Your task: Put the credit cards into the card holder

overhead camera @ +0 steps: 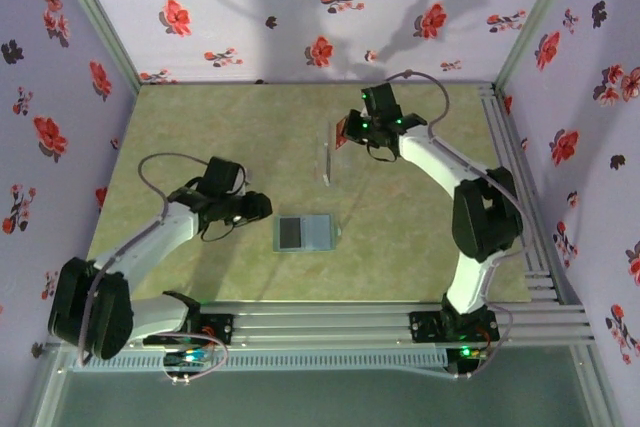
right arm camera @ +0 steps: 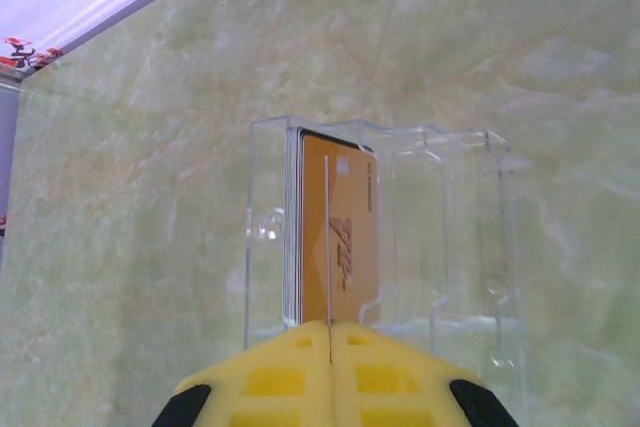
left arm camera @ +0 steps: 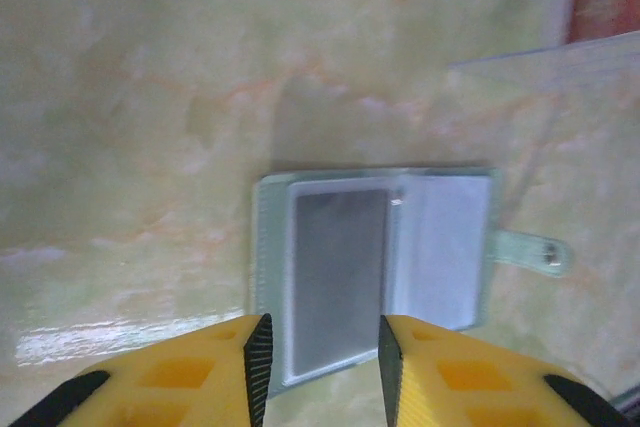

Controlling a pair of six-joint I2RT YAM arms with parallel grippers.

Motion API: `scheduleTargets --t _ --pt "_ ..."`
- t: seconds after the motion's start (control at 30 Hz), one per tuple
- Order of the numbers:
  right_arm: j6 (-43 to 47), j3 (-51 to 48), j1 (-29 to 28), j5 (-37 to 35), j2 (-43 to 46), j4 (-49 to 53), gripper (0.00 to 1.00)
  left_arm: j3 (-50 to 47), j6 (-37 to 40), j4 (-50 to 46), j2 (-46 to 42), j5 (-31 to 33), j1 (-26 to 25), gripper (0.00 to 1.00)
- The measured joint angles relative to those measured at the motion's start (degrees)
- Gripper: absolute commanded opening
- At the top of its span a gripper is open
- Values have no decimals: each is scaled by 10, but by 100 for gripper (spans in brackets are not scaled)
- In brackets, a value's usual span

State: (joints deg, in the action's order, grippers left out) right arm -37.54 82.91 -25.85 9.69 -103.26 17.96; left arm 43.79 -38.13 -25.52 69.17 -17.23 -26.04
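The grey-teal card holder (overhead camera: 318, 232) lies open and flat on the table, its dark pocket panel (left arm camera: 340, 267) on the left half. My left gripper (left arm camera: 320, 332) is open above the table by the holder's far-left corner, with nothing between its fingers. My right gripper (right arm camera: 329, 325) is shut on a thin credit card seen edge-on as a pale line. From above that card looks red (overhead camera: 343, 131), and the gripper (overhead camera: 358, 137) is over the far middle of the table. Behind it a yellow card (right arm camera: 350, 227) stands with other cards in a clear box (right arm camera: 450, 237).
The clear acrylic box (overhead camera: 325, 162) stands between the right gripper and the holder; its edge (left arm camera: 560, 57) shows past the holder. The holder's strap tab (left arm camera: 530, 250) sticks out on its right side. Floral walls enclose the green mat (overhead camera: 200, 137).
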Motion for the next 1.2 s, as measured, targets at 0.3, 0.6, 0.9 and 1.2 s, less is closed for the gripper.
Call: scheduleTargets --t 0.3,0.6,0.9,1.2 --pt "-4 -151 0 96 167 -42 2 -2 -36 156 -87 -138 -8 59" --pt "-114 -341 -41 211 334 -217 0 -30 -191 407 -24 -256 -11 53" --pt "-202 -402 -94 221 371 -370 0 -64 -345 628 30 -295 -23 41" --pt "-274 -415 -94 237 341 -470 0 -75 -409 726 44 -295 -34 5"
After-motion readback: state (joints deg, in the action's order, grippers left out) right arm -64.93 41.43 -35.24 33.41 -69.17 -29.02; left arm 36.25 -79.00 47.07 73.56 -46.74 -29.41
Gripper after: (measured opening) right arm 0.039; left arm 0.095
